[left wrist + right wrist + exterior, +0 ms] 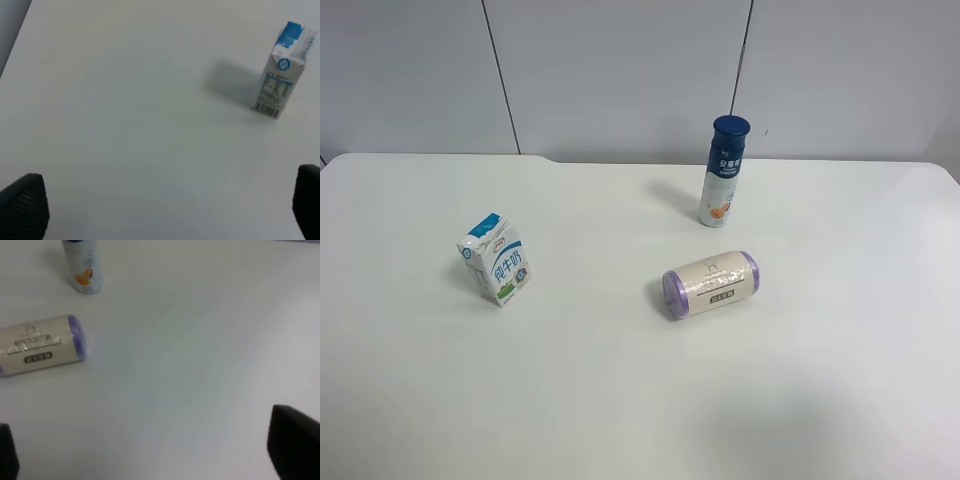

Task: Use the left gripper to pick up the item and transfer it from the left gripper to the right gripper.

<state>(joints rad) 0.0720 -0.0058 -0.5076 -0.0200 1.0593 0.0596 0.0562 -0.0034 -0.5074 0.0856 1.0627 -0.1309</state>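
The item, a small white milk carton with blue and green print, stands upright on the white table at the exterior high view's left. It also shows in the left wrist view, standing apart from the gripper. My left gripper is open and empty, its black fingertips wide apart above bare table. My right gripper is open and empty too, its fingertips spread. Neither arm shows in the exterior high view.
A cream roll with purple ends lies on its side near the table's middle, also in the right wrist view. A tall blue-capped bottle stands behind it, also in the right wrist view. A grey wall is behind.
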